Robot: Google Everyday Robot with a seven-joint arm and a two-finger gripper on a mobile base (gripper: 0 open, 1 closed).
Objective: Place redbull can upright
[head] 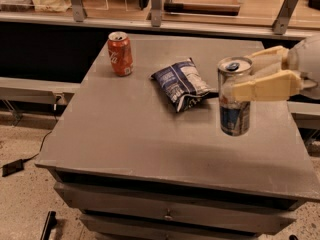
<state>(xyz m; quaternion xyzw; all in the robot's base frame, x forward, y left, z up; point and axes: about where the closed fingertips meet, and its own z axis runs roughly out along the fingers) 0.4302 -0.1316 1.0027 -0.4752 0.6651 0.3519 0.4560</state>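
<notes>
The redbull can (pixel 234 115) is a slim silver-and-blue can, held upright at the right side of the grey table (pixel 135 134). Its base is well above the tabletop. My gripper (pixel 245 76) reaches in from the right edge, and its cream fingers (pixel 265 87) are shut on the can's upper half, one in front and one behind. The can's silver top shows just above the fingers.
A red-orange cola can (pixel 120 53) stands upright at the table's back left. A dark blue and white snack bag (pixel 181 84) lies in the middle, just left of the held can. A shelf rail with metal posts (pixel 156 4) runs behind the table.
</notes>
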